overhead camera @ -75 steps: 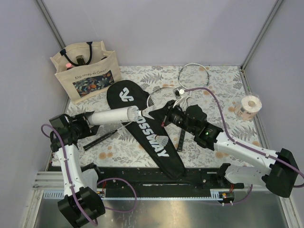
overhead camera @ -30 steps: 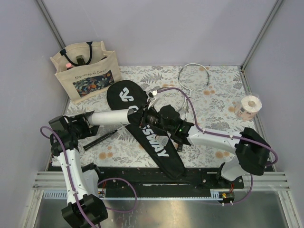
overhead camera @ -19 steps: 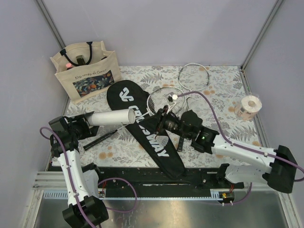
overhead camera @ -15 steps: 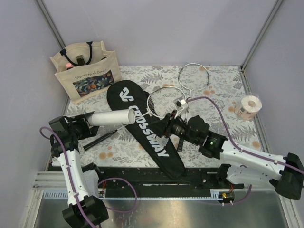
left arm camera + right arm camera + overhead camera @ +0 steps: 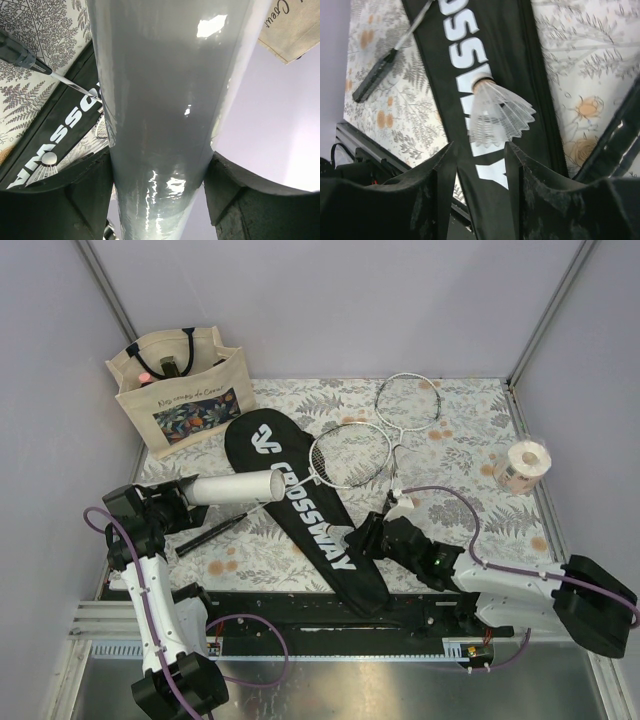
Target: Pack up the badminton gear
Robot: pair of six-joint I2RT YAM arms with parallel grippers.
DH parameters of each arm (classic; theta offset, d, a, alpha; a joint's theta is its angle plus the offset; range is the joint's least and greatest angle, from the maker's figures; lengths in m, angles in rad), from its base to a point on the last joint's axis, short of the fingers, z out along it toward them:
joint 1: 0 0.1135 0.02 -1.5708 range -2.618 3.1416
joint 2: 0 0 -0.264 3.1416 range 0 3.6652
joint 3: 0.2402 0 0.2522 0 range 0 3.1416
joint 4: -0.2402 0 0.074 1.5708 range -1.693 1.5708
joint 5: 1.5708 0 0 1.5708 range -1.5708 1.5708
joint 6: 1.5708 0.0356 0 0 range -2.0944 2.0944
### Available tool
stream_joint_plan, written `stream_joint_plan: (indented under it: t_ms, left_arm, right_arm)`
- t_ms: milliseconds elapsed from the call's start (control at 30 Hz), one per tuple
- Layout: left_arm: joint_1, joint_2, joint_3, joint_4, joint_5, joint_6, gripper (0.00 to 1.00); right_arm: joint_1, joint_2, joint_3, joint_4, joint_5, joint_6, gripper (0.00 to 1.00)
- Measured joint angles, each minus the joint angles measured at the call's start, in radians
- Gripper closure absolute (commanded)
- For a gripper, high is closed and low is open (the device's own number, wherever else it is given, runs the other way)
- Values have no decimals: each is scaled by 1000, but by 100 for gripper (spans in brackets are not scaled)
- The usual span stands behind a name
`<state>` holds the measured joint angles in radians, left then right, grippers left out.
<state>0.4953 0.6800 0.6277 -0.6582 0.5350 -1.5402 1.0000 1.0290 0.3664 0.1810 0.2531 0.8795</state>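
**Closing on the shuttlecock without crushing it**

In the right wrist view a white feathered shuttlecock (image 5: 496,112) lies centre frame on the lettering of the black CROSSWAY cover (image 5: 485,40). Its cork points to the upper left and its skirt fans to the lower right. The right gripper (image 5: 480,147) hovers over it with its jaws parted and nothing between them. The skirt shows in the gap, but neither finger touches it.

The step in hand is probably to pick up this shuttlecock and feed it into the tube. To do that well, the fingers should come down on either side of the cork or the stiff neck just behind it. The feathers would buckle under a pinch. A light, centred closure matters too, because the cover is slick and the shuttlecock could skid.

The left gripper (image 5: 178,498), at the left of the top view, is clamped round the long white tube (image 5: 235,485). The tube's mouth faces the centre of the frame, near the cover's upper edge. The shuttlecock should go in cork first, along the tube's axis. Both white-framed rackets (image 5: 350,455) lie uncovered on the table in the upper middle.
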Motion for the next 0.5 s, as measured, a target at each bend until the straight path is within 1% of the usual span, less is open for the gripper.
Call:
stream_joint_plan:
  t_ms: [67,200,367,500]
  left_arm:
    - [0,0,0,0,0,0,48]
    - [0,-3,0,0,0,0,48]
    - [0,-11,0,0,0,0,48]
    - [0,-11,0,0,0,0,48]
  right_arm:
    - [0,50,-39,62,2,64,48]
    - [-1,144,-70,153,20,143,48]
    - [-1,234,-71,315,23,187,48]
    - [-1,303,-71,386,23,210,49]
